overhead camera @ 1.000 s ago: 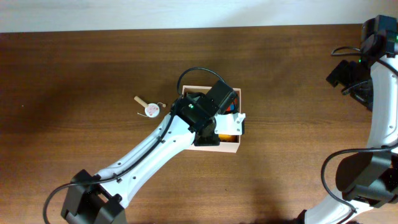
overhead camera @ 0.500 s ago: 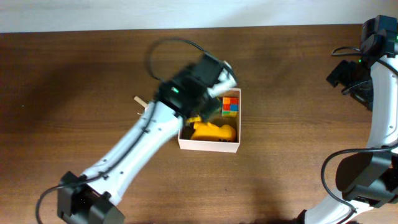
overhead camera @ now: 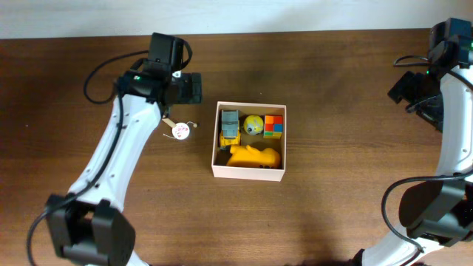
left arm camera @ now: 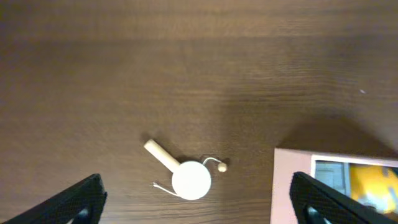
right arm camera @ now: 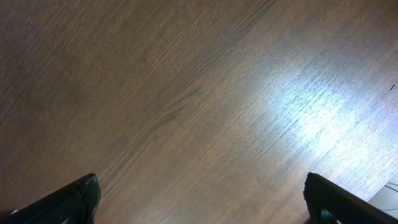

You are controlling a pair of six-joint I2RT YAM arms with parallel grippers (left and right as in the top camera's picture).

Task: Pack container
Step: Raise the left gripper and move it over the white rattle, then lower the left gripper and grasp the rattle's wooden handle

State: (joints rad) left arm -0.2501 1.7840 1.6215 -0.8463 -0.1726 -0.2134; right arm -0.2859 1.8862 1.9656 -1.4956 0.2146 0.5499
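Overhead | container (overhead camera: 248,174) mid-table, part-filled | white stick toy (overhead camera: 179,129) on table just left of it | left gripper (overhead camera: 186,89) above toy, jaws apart, empty | right gripper (right arm camera: 202,202) apart, empty, far off | nxt, est.: centre over stick, descend straight.

The wooden table (overhead camera: 347,207) is dark brown with fine, straight grain, and shows a pale, whitish sheen in the right wrist view. The square, shallow cardboard container (overhead camera: 247,173) is white on its outer walls, faintly pink-tinted, and tan inside. The animal-shaped plastic toy (overhead camera: 255,156) is orange-yellow. The small cube toy (overhead camera: 274,125) is chequered in red, orange, green and blue squares. The little ball (overhead camera: 253,125) is yellow with a grey-blue patch. The toy truck (overhead camera: 230,126) is grey and yellow. The round disc toy with a stick handle (overhead camera: 180,130) is white, its handle pale tan. The left arm (overhead camera: 122,148) and the right arm (overhead camera: 458,133) are white with black joints. The left gripper (overhead camera: 191,88) and the right gripper (overhead camera: 405,89) are black.
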